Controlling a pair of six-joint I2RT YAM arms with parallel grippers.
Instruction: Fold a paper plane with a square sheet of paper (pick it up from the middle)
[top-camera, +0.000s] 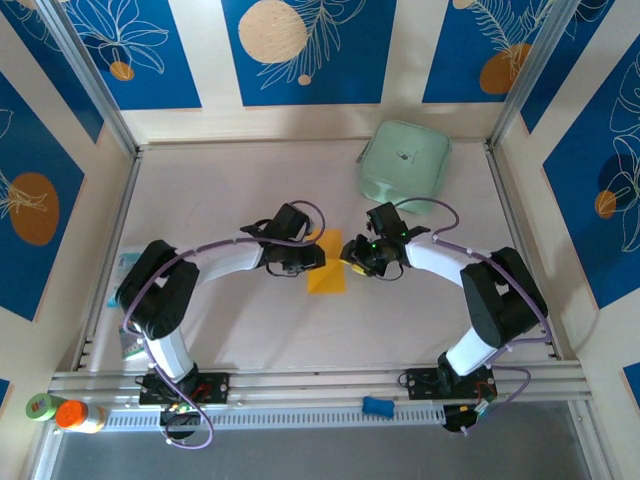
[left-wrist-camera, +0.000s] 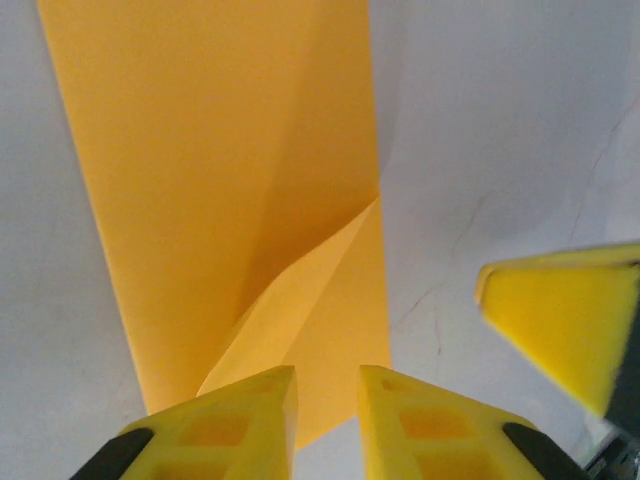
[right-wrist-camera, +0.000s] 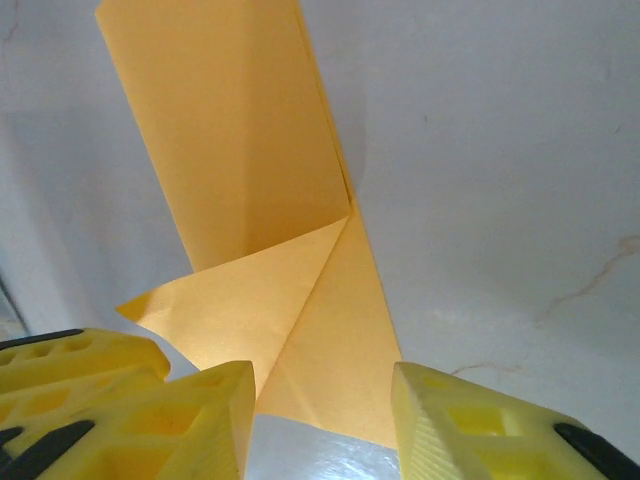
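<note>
On the pale bench (top-camera: 230, 180), between the arms (top-camera: 225, 258), the partly folded orange-yellow square paper sheet (left-wrist-camera: 220, 180) lies; left jaws slightly apart, right jaws wider, neither gripping. Unpinned, its corner flap (right-wrist-camera: 240, 300) may spring open.

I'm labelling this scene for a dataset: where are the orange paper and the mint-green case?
orange paper (top-camera: 326, 272), overhead view, on the middle of its uncovered lower part.
mint-green case (top-camera: 405, 160), overhead view, on the centre of its top face.
</note>
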